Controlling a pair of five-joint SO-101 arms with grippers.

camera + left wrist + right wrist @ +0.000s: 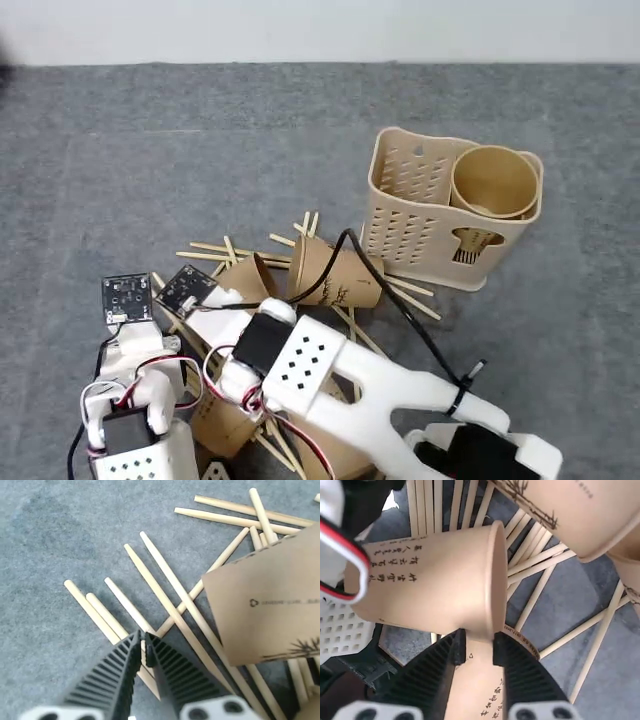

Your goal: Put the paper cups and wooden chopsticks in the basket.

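**Empty jaws on the left, a cup rim bracketed on the right**

Wooden chopsticks (240,250) are seen strewn over the grey mat (150,150) in the high view, tangled with paper cups (335,272) lying on their sides. The basket (410,225) is stood upright, right at the edge of the heap. One upright cup (495,180) is already lodged in one of its compartments.

In the left wrist view, the jaws of the left gripper (142,639) are brought almost together. A single chopstick (127,605) is seen through the thin slit between them, close to the tips. That stick is laid flat on the mat, running away from the jaws, with two more sticks just beside it. A nearby cup (265,595) is rested across other sticks, clear of the jaws.

In the right wrist view, the jaws of the right gripper (480,639) are held partly spread. The rim of a tipped cup (430,580) is placed right at their tips, one jaw on the side of the outer wall and the other on the side of the mouth. Whether the paper is touched by either jaw cannot be told. A lower cup (475,685) is seen through the gap, lying underneath.
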